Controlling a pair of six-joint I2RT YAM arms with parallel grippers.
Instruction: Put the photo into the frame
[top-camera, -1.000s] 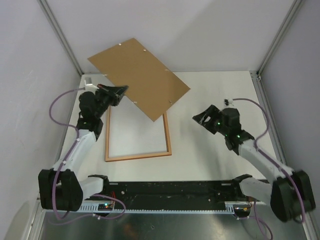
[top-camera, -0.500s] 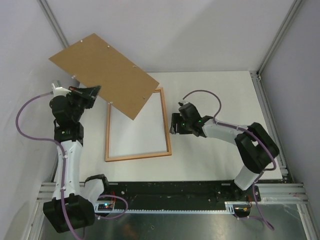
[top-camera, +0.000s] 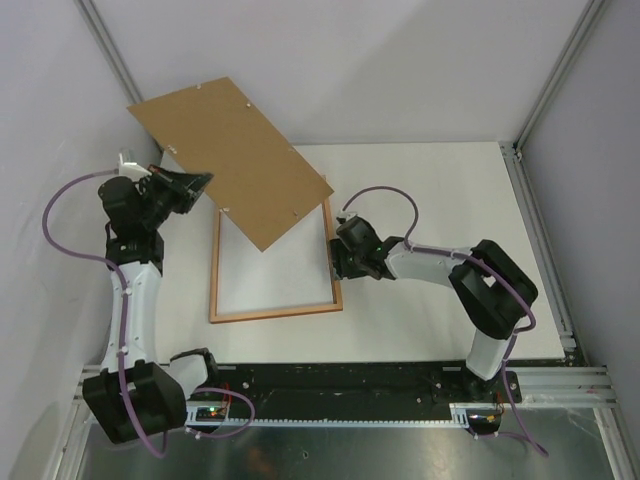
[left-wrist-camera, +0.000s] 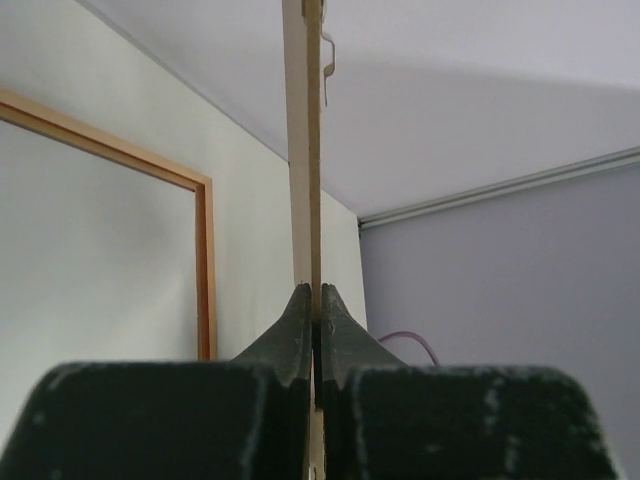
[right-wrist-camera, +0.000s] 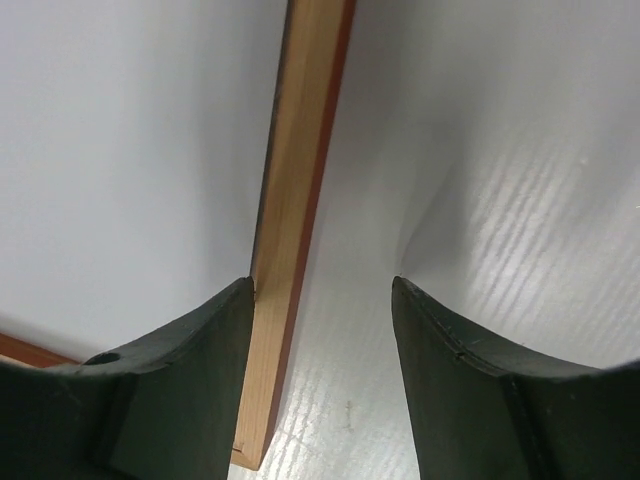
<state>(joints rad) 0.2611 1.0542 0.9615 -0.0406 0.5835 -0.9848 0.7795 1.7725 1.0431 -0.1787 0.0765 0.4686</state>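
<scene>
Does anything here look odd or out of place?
Yes: the brown backing board hangs tilted in the air, pinched at its edge by the left gripper, partly above the frame, which lies flat with the open right gripper straddling its side rail. No photo is visible.

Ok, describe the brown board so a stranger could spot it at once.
Find the white table, then the wooden frame lying flat on its left side. Over the frame's far end, the brown board is held in the air, pinched at one edge by the left arm's fingers. Unlike the frame, it is one solid, plain brown sheet.
</scene>
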